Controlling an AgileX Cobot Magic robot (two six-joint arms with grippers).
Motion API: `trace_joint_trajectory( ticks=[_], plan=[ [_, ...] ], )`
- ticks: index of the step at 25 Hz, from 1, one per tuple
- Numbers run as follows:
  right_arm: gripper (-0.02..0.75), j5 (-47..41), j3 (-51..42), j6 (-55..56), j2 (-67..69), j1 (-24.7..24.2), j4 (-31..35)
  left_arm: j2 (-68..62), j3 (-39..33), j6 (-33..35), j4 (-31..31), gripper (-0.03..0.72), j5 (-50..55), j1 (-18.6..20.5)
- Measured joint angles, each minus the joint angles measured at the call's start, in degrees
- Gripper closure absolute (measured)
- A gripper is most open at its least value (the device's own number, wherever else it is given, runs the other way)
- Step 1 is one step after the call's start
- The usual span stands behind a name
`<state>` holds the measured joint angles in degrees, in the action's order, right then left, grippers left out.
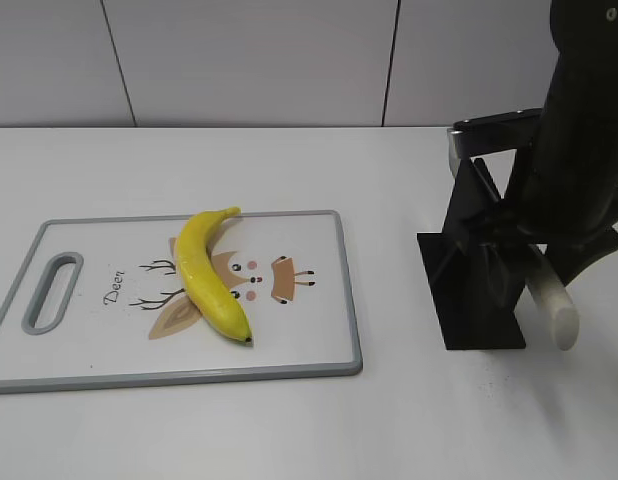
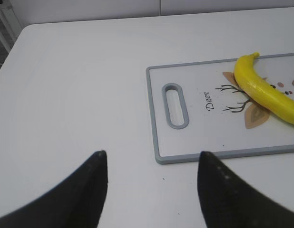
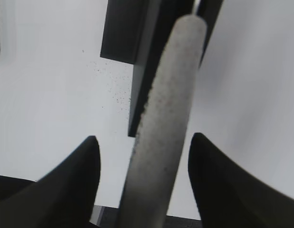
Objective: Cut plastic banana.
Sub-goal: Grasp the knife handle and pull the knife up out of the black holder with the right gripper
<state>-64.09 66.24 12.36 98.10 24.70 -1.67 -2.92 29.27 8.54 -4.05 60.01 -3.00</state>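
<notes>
Banana (image 1: 211, 274) lies on the cutting board (image 1: 319, 340) at the left of the surface (image 1: 409, 420), its long axis running from the stem at the far side to the dark tip at the near side, slanting slightly rightward as it comes nearer. It covers part of the deer drawing printed on the board. The board's handle slot (image 1: 51, 291) is at its left end.

The right pincer (image 3: 142, 156) is well to the right of the banana, at the black knife stand (image 1: 479, 290). Its fingers are apart, one on each side of a pale grey knife handle (image 3: 166, 123) that slopes out of the stand toward the near side; whether the pads touch the handle cannot be told.

The left pincer (image 2: 151, 190) hovers over bare surface near the board's left near corner, also spread wide and holding nothing. It is the nearer arm to the banana, which lies to its right and farther away.

The knife looks not yet drawn, so cutting probably waits on the right arm closing on the handle and carrying the blade left across the open surface. Nothing stands between stand and board. A cut would best cross the banana's long axis.
</notes>
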Motion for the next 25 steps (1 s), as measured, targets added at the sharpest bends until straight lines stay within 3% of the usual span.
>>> trace_joint_trajectory(
  ticks=[4,13,16,18,25],
  plan=[
    [0.319,1.14,0.00,0.93,0.05,0.00,0.00,0.00,0.00,0.00,0.00,0.117,0.00,0.00],
    [0.328,1.37,0.00,1.25,1.56,0.00,0.05,0.00,0.00,0.00,0.00,0.117,0.00,0.00],
    [0.402,1.26,0.00,1.25,1.61,0.00,0.03,0.00,0.00,0.00,0.00,0.117,0.00,0.00],
    [0.522,0.94,0.00,1.58,1.61,0.00,-0.26,0.00,0.00,0.00,0.00,0.117,0.00,0.00],
    [0.533,0.79,0.00,2.64,1.61,-0.07,-0.19,0.00,0.00,0.00,0.00,0.117,0.00,0.00]
  ],
)
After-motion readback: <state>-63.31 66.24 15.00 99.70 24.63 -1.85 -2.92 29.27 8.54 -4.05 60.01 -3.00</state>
